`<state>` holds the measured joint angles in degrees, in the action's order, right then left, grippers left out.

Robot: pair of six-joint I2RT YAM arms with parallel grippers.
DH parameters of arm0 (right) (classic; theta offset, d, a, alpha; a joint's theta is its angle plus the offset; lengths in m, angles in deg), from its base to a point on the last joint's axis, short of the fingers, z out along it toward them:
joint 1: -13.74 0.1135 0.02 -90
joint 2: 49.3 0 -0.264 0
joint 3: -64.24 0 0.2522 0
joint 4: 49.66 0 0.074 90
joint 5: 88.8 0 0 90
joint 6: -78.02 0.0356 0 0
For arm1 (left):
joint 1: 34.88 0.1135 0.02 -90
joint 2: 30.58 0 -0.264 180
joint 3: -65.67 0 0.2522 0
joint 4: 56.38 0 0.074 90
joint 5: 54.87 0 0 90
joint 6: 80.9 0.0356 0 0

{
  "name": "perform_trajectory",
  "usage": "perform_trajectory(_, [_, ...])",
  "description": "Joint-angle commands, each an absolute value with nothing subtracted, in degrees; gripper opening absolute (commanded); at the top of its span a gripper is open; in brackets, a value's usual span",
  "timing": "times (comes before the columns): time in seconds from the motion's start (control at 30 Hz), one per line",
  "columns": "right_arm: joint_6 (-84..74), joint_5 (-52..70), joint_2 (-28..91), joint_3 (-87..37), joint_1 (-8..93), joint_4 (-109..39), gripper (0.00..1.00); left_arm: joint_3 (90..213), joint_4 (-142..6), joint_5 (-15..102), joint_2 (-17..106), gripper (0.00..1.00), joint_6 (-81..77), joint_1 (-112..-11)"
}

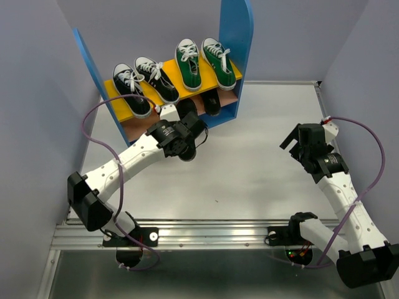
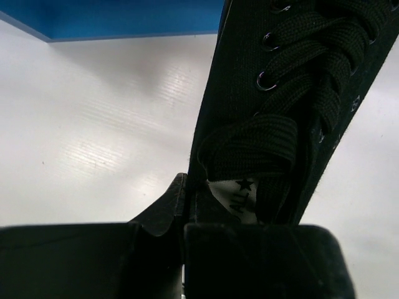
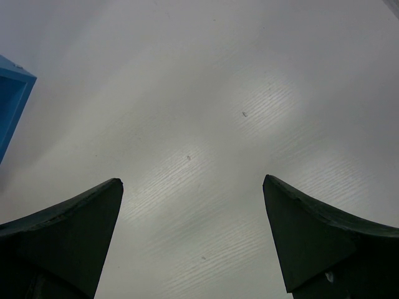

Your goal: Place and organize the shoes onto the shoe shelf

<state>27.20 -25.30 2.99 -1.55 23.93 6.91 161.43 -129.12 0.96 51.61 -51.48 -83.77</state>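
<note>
Clamping all-black shoe (image 2: 249, 93), left fingers (image 2: 163, 210); twin (image 1: 212, 101) alongside on lower board (image 1: 229, 95).

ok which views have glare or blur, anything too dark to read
Left wrist: the black shoe is dark yet its laces read clearly, the left claw is a featureless dark mass. Right wrist: soft glare streaks on the table. Top external: even light, sharp.

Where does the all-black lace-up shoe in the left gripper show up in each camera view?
Top external: the all-black lace-up shoe is upper centre, at the foot of the blue-sided shoe shelf.
Left wrist: it fills the right side, close up.
Right wrist: not in view.
Shared landmark: the shelf's blue panel.
</note>
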Motion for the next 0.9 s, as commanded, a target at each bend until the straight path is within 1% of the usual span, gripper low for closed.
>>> perform_trajectory(0.0, [26.34,-25.34,2.29,-4.01,23.84,4.62,1.0,167.58,-124.63,-4.42,54.05,0.0,-50.76,-81.56])
perform_trajectory(0.3, [25.38,-24.2,2.55,-4.98,23.84,4.8,1.0,182.51,-126.47,-8.02,67.4,0.0,-50.41,-79.27])
perform_trajectory(0.53, [25.46,-24.2,2.73,-4.98,23.84,4.97,1.0,185.42,-124.02,-8.37,70.75,0.0,-50.85,-76.73])
perform_trajectory(0.67, [25.46,-24.46,2.82,-4.54,23.84,4.97,1.0,187.09,-125.32,-9.69,72.42,0.0,-51.81,-75.85])
perform_trajectory(0.87, [25.55,-24.37,3.17,-4.36,23.84,4.8,1.0,187.01,-124.46,-11.01,73.92,0.0,-52.78,-74.79])
